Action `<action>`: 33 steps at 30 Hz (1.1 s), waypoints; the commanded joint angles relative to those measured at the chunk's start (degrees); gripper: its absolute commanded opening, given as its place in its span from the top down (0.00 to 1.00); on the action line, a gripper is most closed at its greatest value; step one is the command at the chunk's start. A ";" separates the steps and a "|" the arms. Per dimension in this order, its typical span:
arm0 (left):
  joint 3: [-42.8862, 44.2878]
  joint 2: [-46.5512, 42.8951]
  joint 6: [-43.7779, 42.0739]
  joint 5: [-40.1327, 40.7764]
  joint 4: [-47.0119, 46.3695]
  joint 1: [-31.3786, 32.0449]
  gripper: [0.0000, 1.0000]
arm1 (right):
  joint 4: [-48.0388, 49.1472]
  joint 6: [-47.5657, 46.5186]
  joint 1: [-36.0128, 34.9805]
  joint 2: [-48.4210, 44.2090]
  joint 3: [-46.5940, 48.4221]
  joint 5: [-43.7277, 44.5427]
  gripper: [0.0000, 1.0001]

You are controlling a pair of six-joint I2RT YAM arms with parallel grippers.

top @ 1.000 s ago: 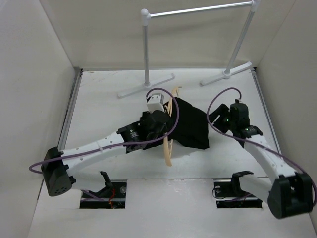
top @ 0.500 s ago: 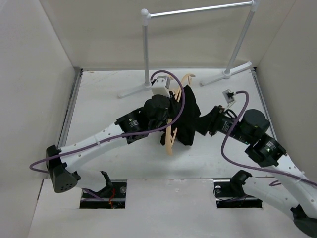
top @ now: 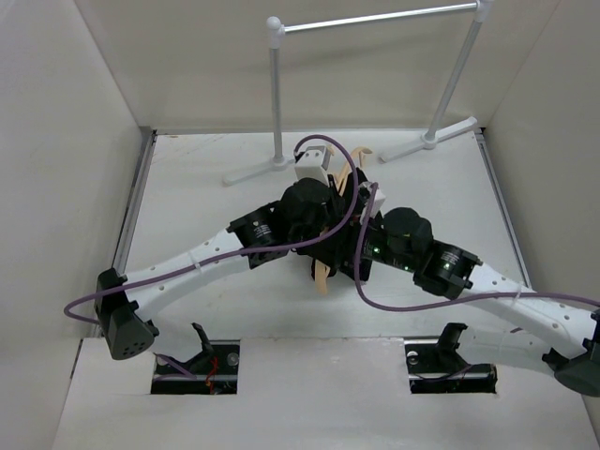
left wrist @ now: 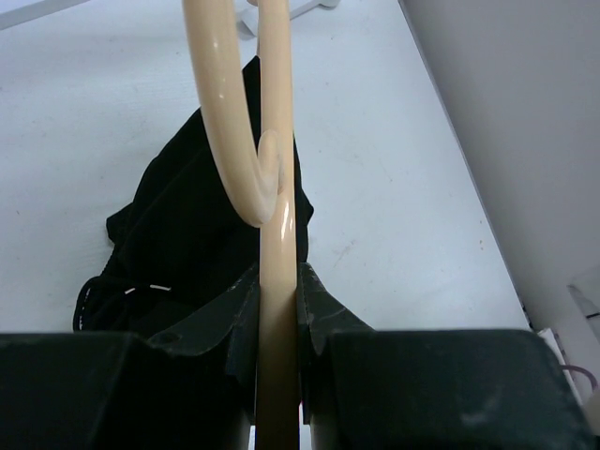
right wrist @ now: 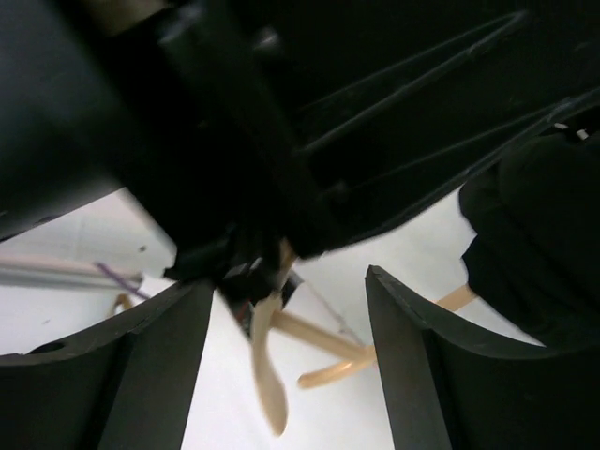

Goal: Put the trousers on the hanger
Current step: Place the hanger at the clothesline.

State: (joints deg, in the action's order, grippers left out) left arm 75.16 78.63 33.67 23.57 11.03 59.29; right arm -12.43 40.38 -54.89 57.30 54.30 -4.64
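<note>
Left wrist view: the left gripper (left wrist: 277, 314) is clamped tight on the stem of the hanger (left wrist: 278, 225), just under its hook. The trousers (left wrist: 187, 234) hang draped on the hanger. Right wrist view: the right gripper (right wrist: 289, 309) gapes wide, gripping nothing, close beside the other arm

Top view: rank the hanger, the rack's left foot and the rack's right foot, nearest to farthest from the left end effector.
1. hanger: clamped in the left end effector, mid-table.
2. rack's left foot: behind the end effector, slightly to its left.
3. rack's right foot: farthest, at the table's back right.
</note>
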 commanded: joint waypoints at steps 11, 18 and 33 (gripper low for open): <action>-0.36 -5.85 3.94 0.25 -5.31 -0.88 0.88 | 17.33 3.82 -2.10 -3.67 -5.34 8.42 0.90; -2.56 -11.03 5.88 -2.12 -6.46 -2.82 0.49 | 20.07 6.11 3.25 -7.99 -8.25 4.56 0.93; -17.65 -26.50 12.90 -3.79 5.40 -13.62 0.29 | 24.90 5.76 33.91 8.42 17.91 -18.63 0.94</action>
State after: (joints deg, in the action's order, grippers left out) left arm 62.41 53.32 43.05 21.12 11.51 47.57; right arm -0.99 47.94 -24.88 62.52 62.52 -16.16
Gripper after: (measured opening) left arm 0.693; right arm 0.174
